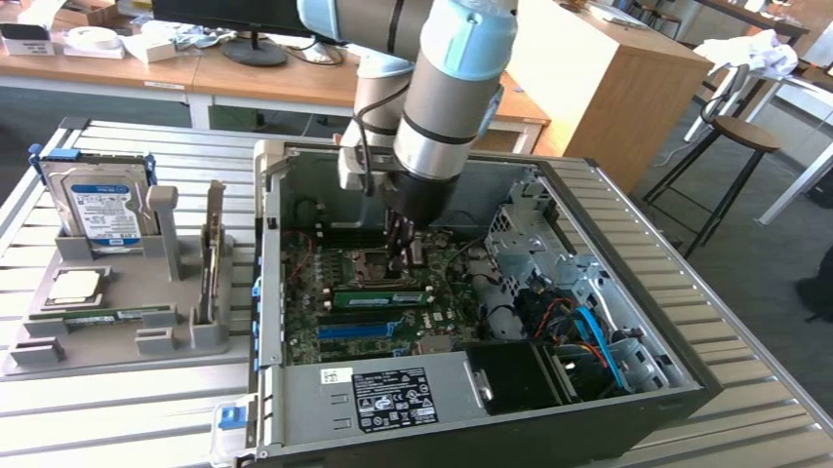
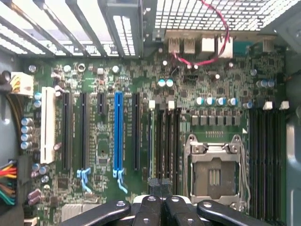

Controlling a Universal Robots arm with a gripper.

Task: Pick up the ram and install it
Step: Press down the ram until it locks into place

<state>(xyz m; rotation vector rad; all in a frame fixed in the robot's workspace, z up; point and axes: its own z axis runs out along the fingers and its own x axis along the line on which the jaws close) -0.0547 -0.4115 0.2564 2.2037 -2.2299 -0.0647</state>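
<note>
Down inside the open computer case my gripper stands with its fingers together and nothing between them. In the wrist view the black fingertips meet over one end of the row of dark memory slots, next to the empty CPU socket. The ram, a narrow green stick, stands on edge in a motherboard slot just in front of the gripper. From the wrist it shows as a thin green edge beside the fingertips. Whether they touch it I cannot tell.
A long blue slot lies beside the ram. At the exterior view's left a grey fixture holds a hard drive, an upright expansion card, a CPU and a narrow green strip. Cables fill the case's right side.
</note>
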